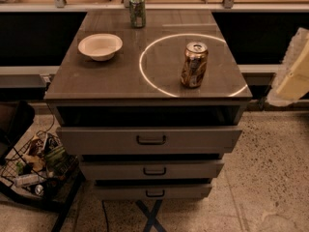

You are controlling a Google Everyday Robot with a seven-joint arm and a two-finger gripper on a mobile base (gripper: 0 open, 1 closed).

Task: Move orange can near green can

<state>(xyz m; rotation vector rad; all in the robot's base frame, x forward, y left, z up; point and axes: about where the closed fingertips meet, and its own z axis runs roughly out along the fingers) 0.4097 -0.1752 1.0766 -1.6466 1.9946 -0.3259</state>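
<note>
The orange can (194, 65) stands upright on the right front part of the dark cabinet top (116, 76), inside a bright ring of light. It has an orange-brown and gold label and a silver top with a pull tab. The green can (137, 10) stands upright at the back middle of the top, well apart from the orange can. My gripper (292, 74) shows as a pale cream shape at the right edge of the view, off the cabinet's right side and clear of both cans. It holds nothing that I can see.
A white bowl (100, 46) sits on the left part of the top. The cabinet has three drawers with handles (151, 140) below. A wire basket of clutter (36, 170) stands on the floor at the lower left. A railing runs behind the cabinet.
</note>
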